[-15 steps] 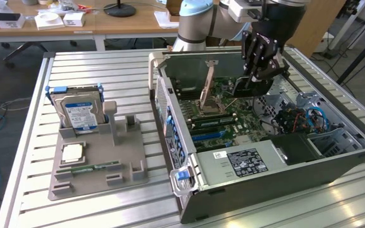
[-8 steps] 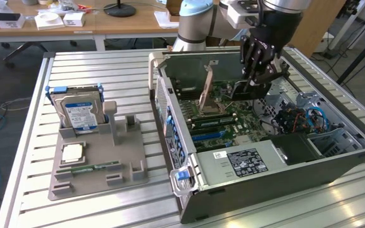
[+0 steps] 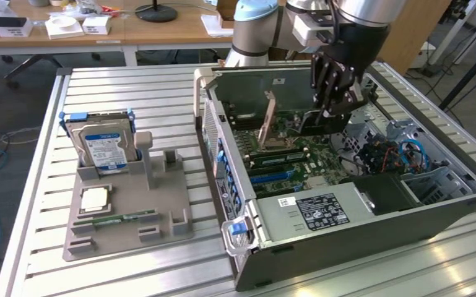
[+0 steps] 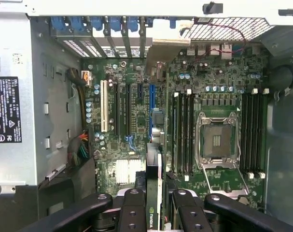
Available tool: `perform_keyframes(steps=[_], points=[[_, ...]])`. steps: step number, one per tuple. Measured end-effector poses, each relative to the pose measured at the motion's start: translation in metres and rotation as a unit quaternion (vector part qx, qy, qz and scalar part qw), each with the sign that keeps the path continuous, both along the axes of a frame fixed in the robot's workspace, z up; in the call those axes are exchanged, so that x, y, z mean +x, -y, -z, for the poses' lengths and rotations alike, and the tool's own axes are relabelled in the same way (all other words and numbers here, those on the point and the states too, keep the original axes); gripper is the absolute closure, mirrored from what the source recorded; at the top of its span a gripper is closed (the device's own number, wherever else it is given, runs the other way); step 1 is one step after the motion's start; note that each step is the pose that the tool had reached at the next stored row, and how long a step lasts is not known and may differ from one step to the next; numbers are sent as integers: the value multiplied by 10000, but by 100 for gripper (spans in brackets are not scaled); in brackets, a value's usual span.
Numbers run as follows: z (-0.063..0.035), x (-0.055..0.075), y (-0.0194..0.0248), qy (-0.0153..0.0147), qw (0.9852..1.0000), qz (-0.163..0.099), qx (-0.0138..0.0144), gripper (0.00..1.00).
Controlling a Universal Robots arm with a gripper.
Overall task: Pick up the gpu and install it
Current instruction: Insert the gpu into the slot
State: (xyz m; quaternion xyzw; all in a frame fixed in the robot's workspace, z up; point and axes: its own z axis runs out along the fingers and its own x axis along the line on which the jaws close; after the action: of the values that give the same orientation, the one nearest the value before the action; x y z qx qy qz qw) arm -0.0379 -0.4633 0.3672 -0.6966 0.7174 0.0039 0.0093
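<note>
Slatted aluminium table (image 3: 130,86) carried everything. An open black tower case (image 3: 250,260) lay on its side with the green motherboard (image 3: 304,154) exposed inside and a boxy silver power supply (image 3: 316,210) at the end nearest the exterior camera.

To the exterior view's left sat a grey moulded tray (image 3: 171,232). It held a silver hard drive (image 3: 101,145) upright in a slot, a square processor chip (image 3: 96,198) lying flat, and a narrow green memory stick (image 3: 118,218) in a groove.

The black gripper (image 3: 330,111) hung inside the case over the board, fingers (image 4: 132,212) pinched on the gpu (image 4: 153,217). The thin black card stood on edge between them. Whether it touched a slot could not be told.
</note>
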Motion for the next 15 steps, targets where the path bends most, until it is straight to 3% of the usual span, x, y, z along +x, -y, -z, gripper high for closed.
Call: perform_keyframes(steps=[15], points=[[202, -5, -2, -18, 10000, 0, -2, 74]])
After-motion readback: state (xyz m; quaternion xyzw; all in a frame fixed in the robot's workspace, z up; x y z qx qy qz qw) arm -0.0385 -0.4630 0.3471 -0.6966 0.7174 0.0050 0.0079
